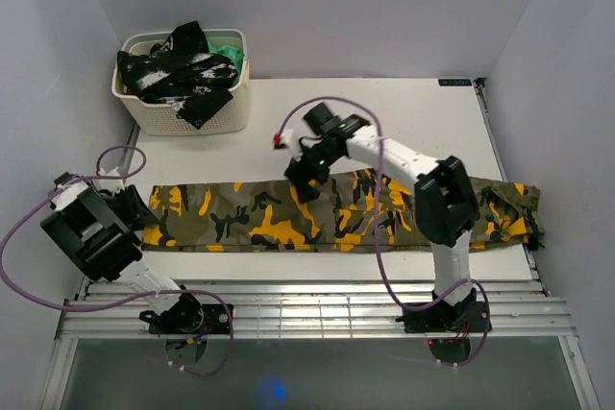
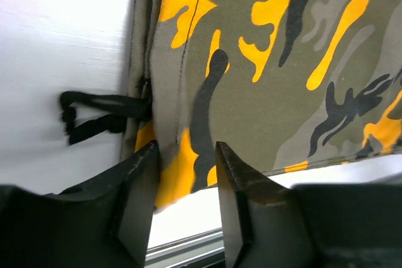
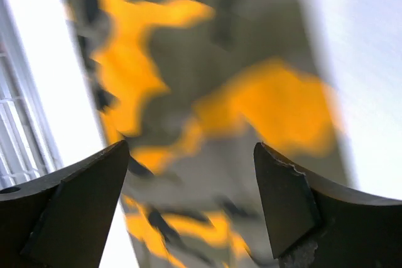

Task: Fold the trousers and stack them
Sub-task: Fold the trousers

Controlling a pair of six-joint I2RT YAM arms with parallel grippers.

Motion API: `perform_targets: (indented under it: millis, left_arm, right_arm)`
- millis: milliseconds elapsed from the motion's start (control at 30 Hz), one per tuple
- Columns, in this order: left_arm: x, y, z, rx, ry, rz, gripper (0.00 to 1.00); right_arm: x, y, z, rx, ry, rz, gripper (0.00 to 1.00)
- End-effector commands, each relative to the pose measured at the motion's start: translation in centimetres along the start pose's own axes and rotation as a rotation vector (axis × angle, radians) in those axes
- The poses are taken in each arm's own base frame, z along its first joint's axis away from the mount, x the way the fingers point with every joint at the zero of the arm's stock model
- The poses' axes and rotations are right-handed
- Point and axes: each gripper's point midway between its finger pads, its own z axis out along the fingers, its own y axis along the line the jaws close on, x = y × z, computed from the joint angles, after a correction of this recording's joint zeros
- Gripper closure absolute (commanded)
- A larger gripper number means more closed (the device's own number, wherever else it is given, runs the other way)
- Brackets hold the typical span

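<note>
Black fingers of your left pincer stand apart with nothing clamped. Through the gap you see the near corner of the trousers and a strip of white worktop. A black strap trails from the cloth's edge onto the bare surface just beside that corner. Your right pincer is spread wide and also holds nothing. It hangs over the camouflage print near the middle of the garment, in a wrist view too blurred to show how close the tips are to the fabric. Seen from above, the trousers lie as one long flat band of olive, black and yellow-orange across the worktop. The left end sits by the left pincer and the right end reaches close to the worktop's right edge. The near hem runs just beside the metal slats. A white basket in the far left corner, well apart from the band, holds a black-and-white mottled garment and a green cloth. Judged from this layout, the fold is not yet made. The main hazards are these:

- If the left pincer closes on the strap, or on the top layer only, the end would lift unevenly and the layers would slide apart.
- A shallow pinch at the middle would let the cloth slip out.
- A pull toward you could drag the hem onto the slats.
- The purple cable looping over the band could catch the fabric as the right arm swings.
</note>
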Motion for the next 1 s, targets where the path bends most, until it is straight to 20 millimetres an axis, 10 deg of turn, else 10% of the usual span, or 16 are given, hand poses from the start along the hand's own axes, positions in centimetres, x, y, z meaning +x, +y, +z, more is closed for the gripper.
perform_targets:
  millis: [0,167,500,700,833,900,967]
  left_arm:
    - [-4.5,-0.3,-5.3,-0.116,-0.207,0.159,0.44]
    - [-6.9,-0.7,-7.2,-0.137,-0.269,0.17,0.24]
    - [-3.4,0.0,0.4,-0.047,-0.077,0.063,0.26]
    - [-1.5,-1.5,3.2,0.012,-0.014,0.01,0.37]
    - [-2.5,1.1,3.8,-0.11,-0.049,-0.017,0.67]
    - [-4.1,3.4,3.2,-0.195,-0.061,-0.029,0.98]
    - [-5.3,5.4,2.0,-0.251,-0.077,-0.046,1.0]
  right_arm:
    - [3.1,-3.9,-9.4,0.111,-0.055,0.158,0.16]
    - [10.6,-7.9,-16.7,0.288,-0.032,0.321,0.24]
    - [29.2,-11.3,-24.4,0.553,0.17,0.612,0.35]
    - [33.8,-10.4,-20.8,0.504,0.236,0.672,0.42]
    - [35.2,-10.1,-18.5,0.466,0.248,0.71,0.45]
    - [35.3,-10.5,-18.2,0.472,0.241,0.71,0.45]
    - [34.9,-10.8,-18.0,0.475,0.228,0.713,0.45]
